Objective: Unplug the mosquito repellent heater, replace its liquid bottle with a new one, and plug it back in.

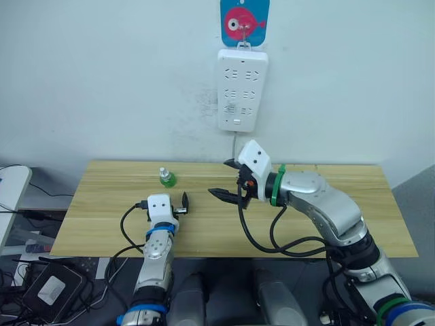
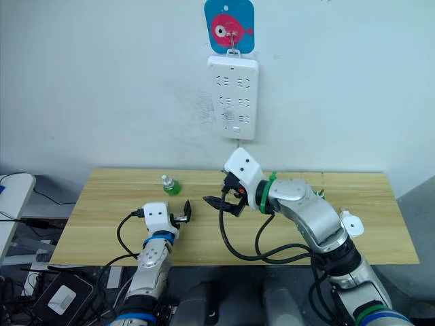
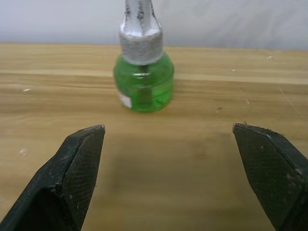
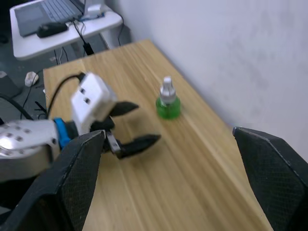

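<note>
My left gripper (image 1: 178, 204) sits low over the near part of the long light wooden table (image 1: 102, 217), its black fingers (image 3: 77, 159) spread wide, holding nothing. Just past it stands the small green liquid bottle with a grey cap (image 1: 166, 178), upright near the white wall (image 1: 102, 81). My right gripper (image 1: 230, 182) hovers mid-table, also wide apart and empty. A long white power strip (image 1: 242, 88) hangs on the wall. I cannot find the heater.
</note>
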Controlling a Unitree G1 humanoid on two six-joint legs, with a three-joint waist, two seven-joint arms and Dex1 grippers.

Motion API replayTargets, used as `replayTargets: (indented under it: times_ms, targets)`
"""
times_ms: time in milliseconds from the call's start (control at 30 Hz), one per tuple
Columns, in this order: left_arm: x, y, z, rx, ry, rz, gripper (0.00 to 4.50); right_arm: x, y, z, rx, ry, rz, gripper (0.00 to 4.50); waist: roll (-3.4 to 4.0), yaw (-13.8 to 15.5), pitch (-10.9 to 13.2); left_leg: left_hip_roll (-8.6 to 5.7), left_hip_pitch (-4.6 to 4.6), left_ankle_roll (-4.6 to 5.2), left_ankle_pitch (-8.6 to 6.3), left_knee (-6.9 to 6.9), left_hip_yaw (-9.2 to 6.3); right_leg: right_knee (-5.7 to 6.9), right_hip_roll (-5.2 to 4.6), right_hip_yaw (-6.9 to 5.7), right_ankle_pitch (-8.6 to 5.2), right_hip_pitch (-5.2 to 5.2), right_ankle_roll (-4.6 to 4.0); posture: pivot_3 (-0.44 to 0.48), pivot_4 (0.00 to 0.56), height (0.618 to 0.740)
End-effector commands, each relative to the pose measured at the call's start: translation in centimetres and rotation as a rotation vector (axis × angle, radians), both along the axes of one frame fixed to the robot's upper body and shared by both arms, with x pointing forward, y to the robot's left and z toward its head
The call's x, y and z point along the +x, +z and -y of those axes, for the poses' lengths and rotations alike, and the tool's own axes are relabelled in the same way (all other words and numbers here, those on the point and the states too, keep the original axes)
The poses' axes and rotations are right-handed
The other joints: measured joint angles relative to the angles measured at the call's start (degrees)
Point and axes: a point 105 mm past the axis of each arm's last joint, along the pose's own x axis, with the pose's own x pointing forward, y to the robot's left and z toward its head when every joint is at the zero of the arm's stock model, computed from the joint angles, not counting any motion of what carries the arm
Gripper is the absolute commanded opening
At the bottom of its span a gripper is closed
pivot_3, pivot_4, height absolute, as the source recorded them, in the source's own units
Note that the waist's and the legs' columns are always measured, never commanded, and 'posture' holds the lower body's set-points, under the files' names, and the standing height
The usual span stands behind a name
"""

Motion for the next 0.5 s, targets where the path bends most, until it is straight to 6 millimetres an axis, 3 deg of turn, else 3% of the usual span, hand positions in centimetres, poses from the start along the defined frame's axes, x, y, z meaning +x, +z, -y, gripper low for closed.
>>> replayTargets:
  times_ms: [33, 200, 500]
  targets:
    - [0.5, 0.5, -1.3, -0.023, 0.042, 0.040, 4.50, -0.7, 2.1, -1.0, 0.024, 0.055, 0.059, 4.46, -0.01, 0.02, 0.44, 0.00, 0.00, 0.00, 0.00, 0.00, -0.02, 0.01, -0.03, -0.04, 0.00, 0.00, 0.00, -0.016, 0.353, 0.740]
    - [1.4, 0.6, -2.0, -0.026, 0.050, 0.045, 4.50, -0.4, 3.3, -1.7, 0.043, 0.051, 0.062, 4.46, 0.00, 0.04, 0.85, 0.02, -0.01, -0.01, 0.00, 0.01, -0.10, 0.01, -0.07, -0.17, 0.01, -0.01, -0.01, -0.018, 0.358, 0.740]
    - [3.6, 1.6, -1.0, -0.036, -0.036, 0.054, 4.50, 0.3, 4.6, -2.4, 0.043, 0.041, 0.116, 4.46, -0.09, 0.28, 1.67, 0.01, -0.06, -0.05, 0.03, 0.01, -0.39, 0.00, -0.24, -0.87, 0.01, 0.00, -0.01, -0.006, 0.359, 0.740]
